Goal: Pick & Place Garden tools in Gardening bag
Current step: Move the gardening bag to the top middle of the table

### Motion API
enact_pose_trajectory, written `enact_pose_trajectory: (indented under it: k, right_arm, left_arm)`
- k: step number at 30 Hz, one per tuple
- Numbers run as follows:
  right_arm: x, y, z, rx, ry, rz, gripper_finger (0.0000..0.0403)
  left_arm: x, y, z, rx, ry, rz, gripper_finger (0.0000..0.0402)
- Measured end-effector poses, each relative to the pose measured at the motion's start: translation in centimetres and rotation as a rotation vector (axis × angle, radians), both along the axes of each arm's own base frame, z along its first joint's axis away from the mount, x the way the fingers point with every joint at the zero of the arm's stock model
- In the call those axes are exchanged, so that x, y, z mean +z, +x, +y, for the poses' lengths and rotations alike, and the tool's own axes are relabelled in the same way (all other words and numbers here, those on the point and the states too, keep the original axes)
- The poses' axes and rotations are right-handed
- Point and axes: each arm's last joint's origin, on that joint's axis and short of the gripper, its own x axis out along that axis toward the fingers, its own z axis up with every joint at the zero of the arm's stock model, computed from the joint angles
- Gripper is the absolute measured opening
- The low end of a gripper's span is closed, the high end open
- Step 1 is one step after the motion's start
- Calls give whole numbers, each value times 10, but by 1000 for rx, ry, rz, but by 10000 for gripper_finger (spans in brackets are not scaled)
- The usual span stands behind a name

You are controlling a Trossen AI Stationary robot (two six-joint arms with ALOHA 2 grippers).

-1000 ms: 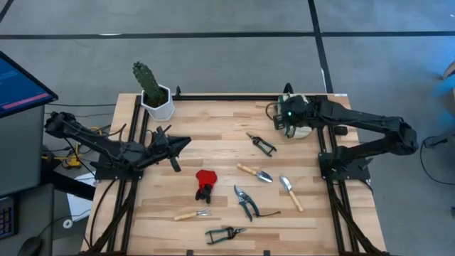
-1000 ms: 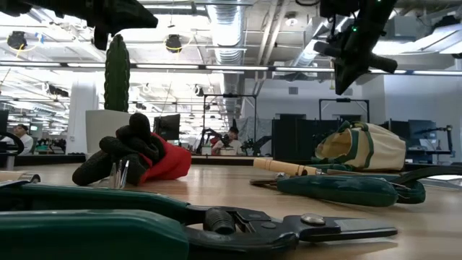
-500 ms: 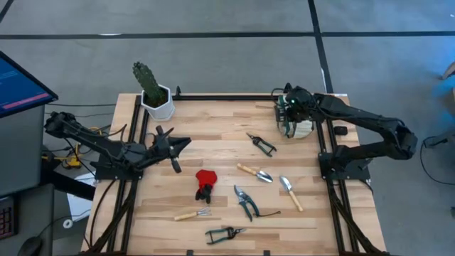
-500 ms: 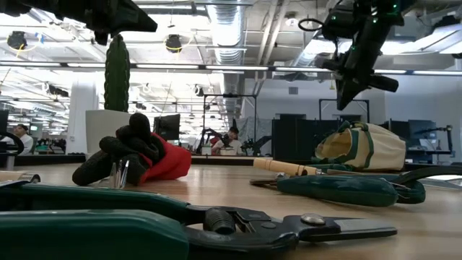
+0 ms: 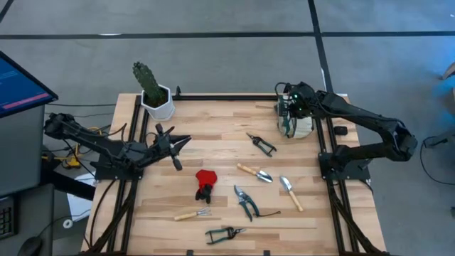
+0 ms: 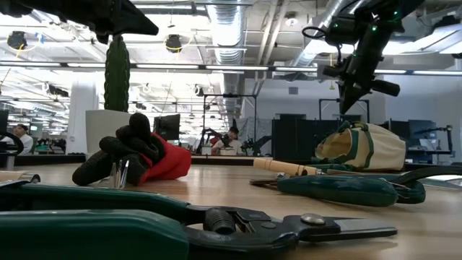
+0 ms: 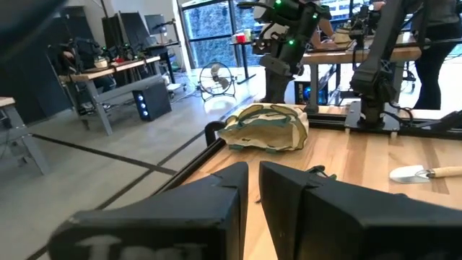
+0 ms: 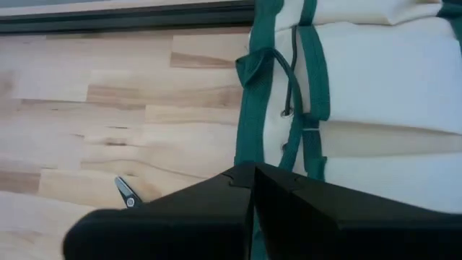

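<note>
The beige gardening bag (image 5: 301,126) with green trim lies on its side at the table's far right (image 6: 364,146) (image 7: 266,128). My right gripper (image 5: 287,116) hangs shut just above it (image 6: 345,108), slanting down, close over the bag's green straps (image 8: 253,173). My left gripper (image 5: 183,141) is level above the table's left part, shut to a narrow slit (image 7: 253,184) and holding nothing. The garden tools lie flat on the wood: pruning shears (image 5: 261,144), two trowels (image 5: 254,173) (image 5: 291,193), more shears (image 5: 245,203) (image 5: 224,232), a small rake (image 5: 192,214) and a red-and-black item (image 5: 205,183).
A cactus in a white pot (image 5: 156,98) stands at the far left corner. A black frame rail (image 5: 234,96) runs along the far edge. Bare wood lies between the left gripper and the bag. A screen (image 5: 18,85) stands off the left side.
My right gripper has swung toward the table's far right corner and sunk a little, ending over the bag, still shut. My left gripper has rolled about its own axis without leaving its place. The tools and the bag have not moved.
</note>
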Motion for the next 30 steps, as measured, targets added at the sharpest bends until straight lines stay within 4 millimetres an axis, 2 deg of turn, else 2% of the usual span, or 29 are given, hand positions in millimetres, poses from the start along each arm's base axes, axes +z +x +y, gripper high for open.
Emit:
enact_pose_trajectory:
  k: [19,30]
  right_arm:
    - [0,0,-1,42,-19,18,3]
    - [-6,-3,-8,52,-4,72,88]
  left_arm:
    - [0,1,6,35,-2,-2,25]
    - [1,1,6,38,-4,-8,25]
